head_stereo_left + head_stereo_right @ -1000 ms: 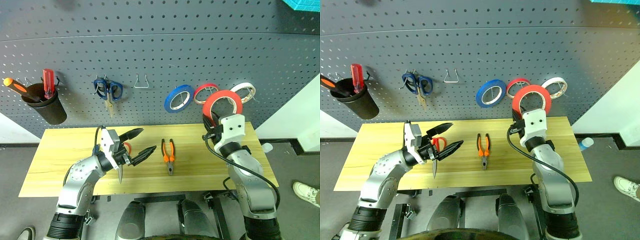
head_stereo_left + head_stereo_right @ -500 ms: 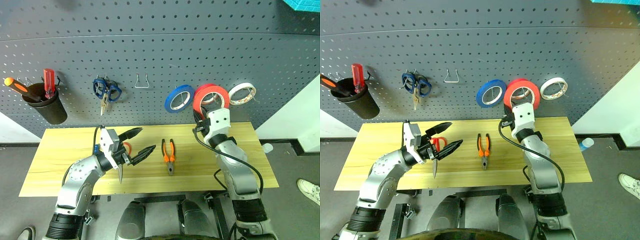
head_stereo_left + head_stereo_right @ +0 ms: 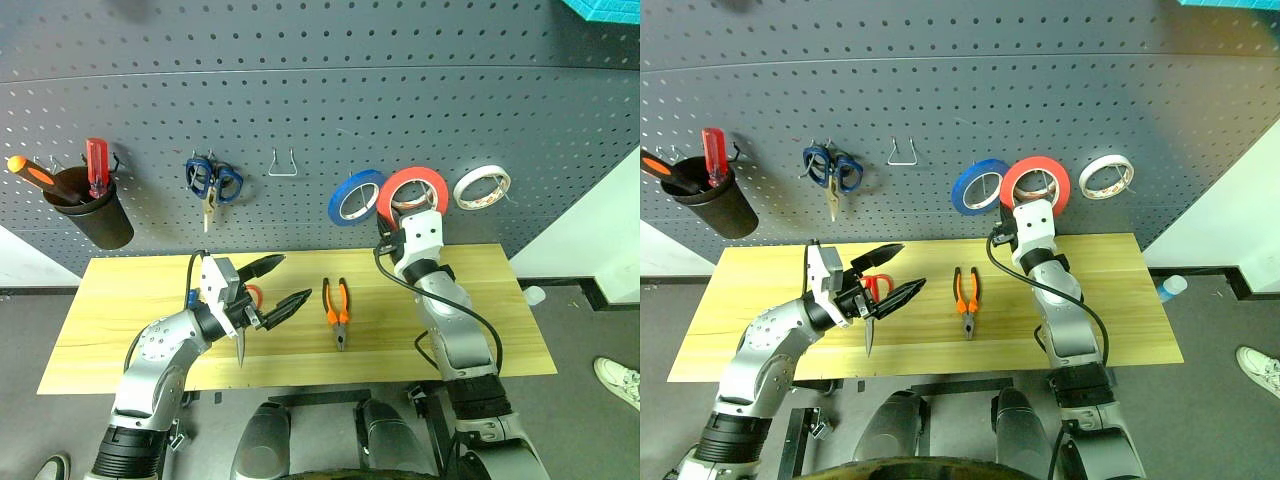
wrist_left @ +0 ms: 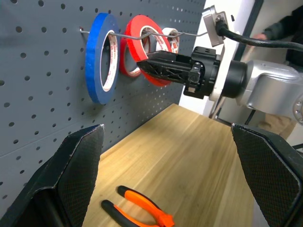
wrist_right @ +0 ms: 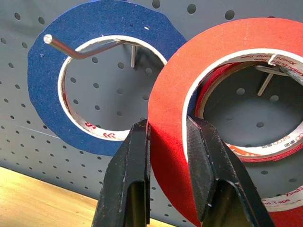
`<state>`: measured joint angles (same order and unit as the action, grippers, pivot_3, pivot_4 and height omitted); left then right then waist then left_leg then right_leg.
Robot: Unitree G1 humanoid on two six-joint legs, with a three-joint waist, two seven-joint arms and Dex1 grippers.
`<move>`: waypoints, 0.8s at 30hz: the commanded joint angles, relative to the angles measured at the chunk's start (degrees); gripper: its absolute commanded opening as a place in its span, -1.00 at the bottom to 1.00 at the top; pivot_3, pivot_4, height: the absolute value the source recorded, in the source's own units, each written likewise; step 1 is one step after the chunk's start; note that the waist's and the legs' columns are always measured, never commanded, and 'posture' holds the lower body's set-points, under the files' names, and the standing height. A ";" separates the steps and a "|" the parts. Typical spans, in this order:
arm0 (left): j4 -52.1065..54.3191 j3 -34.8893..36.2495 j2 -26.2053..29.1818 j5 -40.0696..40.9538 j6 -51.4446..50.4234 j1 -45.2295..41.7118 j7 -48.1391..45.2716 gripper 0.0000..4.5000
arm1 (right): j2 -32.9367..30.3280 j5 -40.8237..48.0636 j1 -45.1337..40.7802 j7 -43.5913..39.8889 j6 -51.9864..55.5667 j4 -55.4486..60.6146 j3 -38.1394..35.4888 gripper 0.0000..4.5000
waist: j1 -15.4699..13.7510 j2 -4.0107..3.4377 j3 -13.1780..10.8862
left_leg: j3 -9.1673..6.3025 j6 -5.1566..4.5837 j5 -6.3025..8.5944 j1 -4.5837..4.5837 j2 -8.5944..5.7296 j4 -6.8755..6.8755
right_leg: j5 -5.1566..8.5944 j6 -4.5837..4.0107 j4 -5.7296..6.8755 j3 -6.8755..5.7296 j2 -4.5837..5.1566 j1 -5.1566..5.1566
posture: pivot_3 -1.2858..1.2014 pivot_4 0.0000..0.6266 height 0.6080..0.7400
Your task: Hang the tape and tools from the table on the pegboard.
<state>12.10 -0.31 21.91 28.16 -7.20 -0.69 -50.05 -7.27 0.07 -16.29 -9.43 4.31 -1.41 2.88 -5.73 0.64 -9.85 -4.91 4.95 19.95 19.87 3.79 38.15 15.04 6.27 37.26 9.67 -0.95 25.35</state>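
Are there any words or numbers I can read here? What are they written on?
red tape, pale inner core: small red letters, cut off at the picture's edge and only partly readable: "Tape".
smaller red roll behind it: red print on its core, too small to read.
blue roll, inner core: tiny red marks, not readable.
pegboard and pliers: no words or numbers to be seen.

Rectangular light yellowish wood-plank table (image 3: 120, 290): orange-and-black-handled pliers (image 3: 337, 304) near centre, red-loop-handled scissors (image 3: 246, 318) at nine o'clock of them
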 commanded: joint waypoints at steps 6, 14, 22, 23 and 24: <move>1.07 0.09 -0.16 -0.04 0.77 -0.87 0.22 1.00 | 0.09 -0.42 -1.41 0.07 -0.61 -0.03 0.22 0.68 | -0.08 0.00 0.00 | 0.00 0.00 0.00 0.00 0.00 0.00 | 0.00 0.00 0.00 0.00 0.00 0.00 | 0.28 -0.65 0.81; 0.62 -0.30 -0.44 -0.30 0.79 -1.12 0.25 1.00 | 0.28 -0.43 0.21 -0.45 0.98 2.52 0.70 1.00 | -0.10 0.00 0.00 | 0.00 0.00 0.00 0.00 0.00 0.00 | -0.01 0.00 0.00 0.00 0.00 0.00 | 0.28 -0.65 0.81; 3.47 1.74 1.53 1.96 -0.01 2.51 -0.71 1.00 | -1.20 6.46 10.36 -6.15 8.45 25.42 2.09 1.00 | -1.02 0.00 0.01 | 0.00 -0.01 0.01 0.01 0.00 -0.02 | -0.01 0.01 0.03 0.00 0.00 0.02 | 0.29 -0.64 0.81; 3.50 1.83 1.78 1.87 0.03 2.92 -0.81 1.00 | -1.50 6.99 11.55 -6.29 9.69 27.97 1.99 1.00 | -1.21 -0.01 0.01 | 0.00 -0.01 0.01 0.00 0.00 -0.02 | -0.01 0.00 0.03 0.00 0.00 0.01 | 0.29 -0.64 0.81; 3.56 1.79 1.94 1.76 0.08 3.30 -0.83 1.00 | -1.73 7.43 12.58 -6.34 10.76 30.05 1.90 1.00 | -1.30 -0.01 0.01 | 0.00 -0.01 0.01 0.00 0.00 -0.02 | -0.01 0.00 0.03 0.00 0.00 0.00 | 0.28 -0.63 0.81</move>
<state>13.68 0.39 23.53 28.97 -7.43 2.29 -50.58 -8.64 6.02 -4.24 -15.41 13.78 23.49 4.63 -7.04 0.63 -9.84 -4.91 4.94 19.95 19.87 3.79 38.13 15.05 6.25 37.29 9.67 -0.95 25.35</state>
